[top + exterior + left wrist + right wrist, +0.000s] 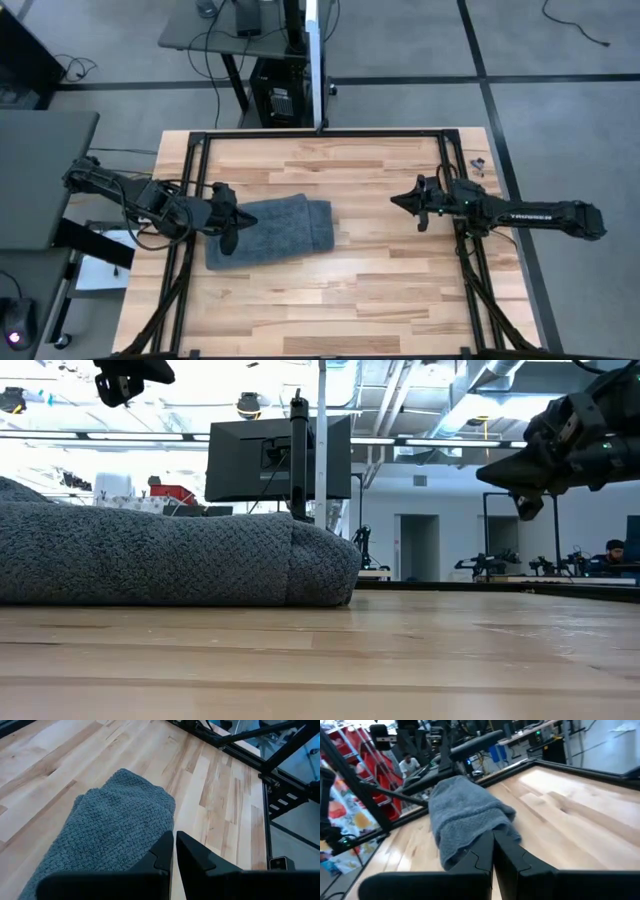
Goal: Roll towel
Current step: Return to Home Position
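The dark grey towel (pixel 270 232) lies in a folded, bundled shape on the left half of the wooden table, its underside flat on the wood. It also shows in the low view (pixel 170 555), the left wrist view (pixel 110 830) and the right wrist view (pixel 465 810). My left gripper (pixel 243 219) is shut and hangs above the towel's left end; in the low view (pixel 130 380) it is well clear of the cloth. My right gripper (pixel 398 201) is shut and empty. It is raised over the table's right half (pixel 520 485) and points toward the towel.
Bare wood (pixel 370 250) lies between the towel and my right gripper. A black frame rail (pixel 320 134) runs round the table, with a post at the far edge (pixel 322 440). People sit in the room beyond the table (pixel 409 764).
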You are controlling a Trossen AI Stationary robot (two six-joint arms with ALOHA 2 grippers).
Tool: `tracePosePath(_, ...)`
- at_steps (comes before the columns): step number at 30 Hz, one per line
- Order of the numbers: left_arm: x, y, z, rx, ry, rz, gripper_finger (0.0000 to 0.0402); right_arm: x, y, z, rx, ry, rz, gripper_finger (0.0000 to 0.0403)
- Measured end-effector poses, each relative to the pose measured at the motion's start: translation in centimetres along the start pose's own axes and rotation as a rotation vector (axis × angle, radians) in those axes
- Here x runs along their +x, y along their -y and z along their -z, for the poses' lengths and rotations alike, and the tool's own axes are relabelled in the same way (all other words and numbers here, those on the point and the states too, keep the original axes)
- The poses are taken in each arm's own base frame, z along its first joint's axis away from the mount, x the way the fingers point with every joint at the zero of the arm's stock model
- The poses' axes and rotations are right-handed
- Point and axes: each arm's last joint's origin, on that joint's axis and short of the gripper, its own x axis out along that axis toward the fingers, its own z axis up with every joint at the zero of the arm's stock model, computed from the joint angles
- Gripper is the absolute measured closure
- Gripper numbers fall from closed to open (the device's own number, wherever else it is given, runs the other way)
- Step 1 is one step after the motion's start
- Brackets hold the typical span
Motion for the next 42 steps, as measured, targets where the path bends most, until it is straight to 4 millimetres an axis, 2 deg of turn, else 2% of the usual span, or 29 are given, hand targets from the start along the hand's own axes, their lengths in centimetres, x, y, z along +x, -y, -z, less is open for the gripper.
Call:
tracePosePath(6, 0.0, 0.0, 0.0, 0.000, 0.000, -0.002, 0.0395, -1.3, 0.3, 0.6, 0.019, -0.040, 0.054, 0.0403)
tracePosePath(11, 0.0, 0.0, 0.0, 0.007, 0.001, -0.005, 0.0395, -2.0, 0.2, 0.0, -0.021, 0.049, 0.080, 0.0403)
tracePosePath(20, 0.0, 0.1, -0.3, 0.071, 0.040, -0.008, 0.0395, -2.1, -0.2, 0.1, 0.011, 0.049, 0.040, 0.0403)
tracePosePath(26, -0.1, 0.0, -0.5, 0.195, 0.138, 0.031, 0.0395, -2.1, -0.4, 0.1, 0.011, 0.048, 0.024, 0.0403)
tracePosePath(31, 0.8, -2.1, 2.0, 0.221, 0.242, 0.081, 0.0395, -2.1, -0.3, 0.1, 0.011, 0.049, 0.026, 0.0403)
tracePosePath(37, 1.9, -4.2, 6.1, 0.265, 0.272, 0.439, 0.0395, -2.1, -0.3, 0.1, 0.011, 0.048, 0.024, 0.0403)
tracePosePath(39, 2.2, -4.9, 7.2, 0.273, 0.268, 0.500, 0.0395, -2.1, -0.3, 0.1, 0.011, 0.048, 0.023, 0.0403)
tracePosePath(42, 2.6, -5.8, 8.8, 0.295, 0.247, 0.503, 0.0395, -2.1, -0.3, 0.1, 0.011, 0.048, 0.023, 0.0403)
